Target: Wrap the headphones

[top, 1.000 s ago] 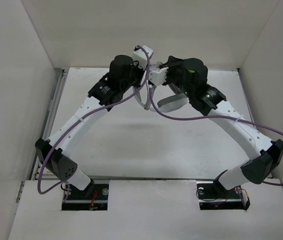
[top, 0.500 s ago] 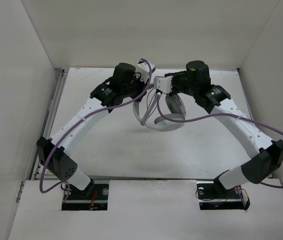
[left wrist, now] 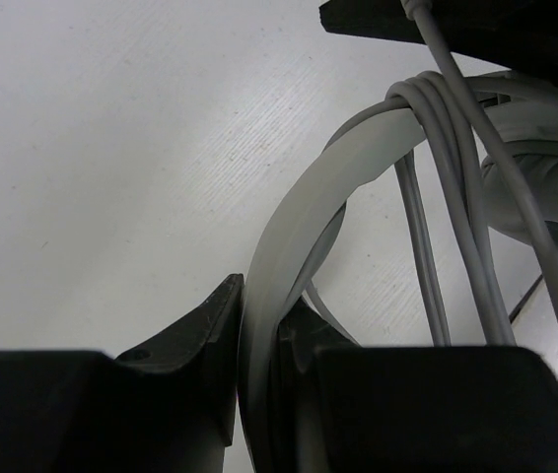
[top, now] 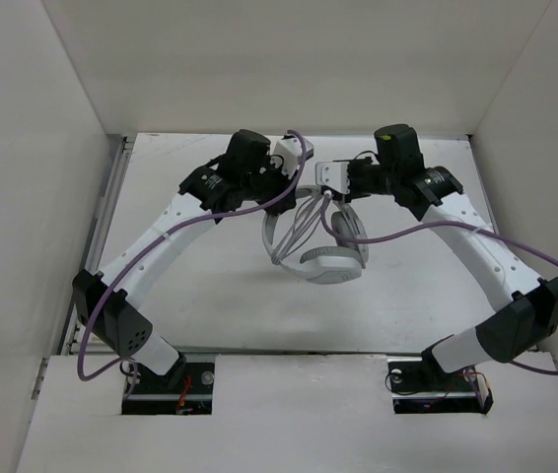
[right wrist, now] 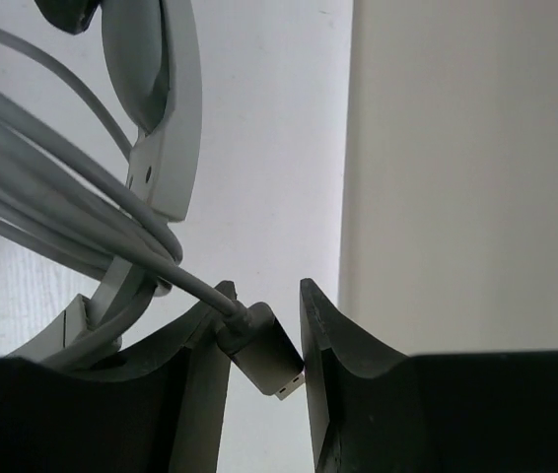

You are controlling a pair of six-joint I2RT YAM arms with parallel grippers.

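I read the left hand (left wrist: 259,301) as closed tight on the headband (left wrist: 309,207) of the headphones (top: 330,264), with a finger pressed to each face. The right hand (right wrist: 264,291) is part open, with the plug (right wrist: 262,357) between its fingers. Several turns of cord (right wrist: 62,227) cross the headband. In the top view the earcups hang at 6 o'clock from both hands. I cannot tell whether they touch the table (top: 200,276).

Item, my left gripper (left wrist: 259,301) and my right gripper (right wrist: 266,289): these had been huddled together at the far middle. They moved nearer, still close together. Item, headphones (top: 328,264): they hung high between my wrists, then swung down and nearer.
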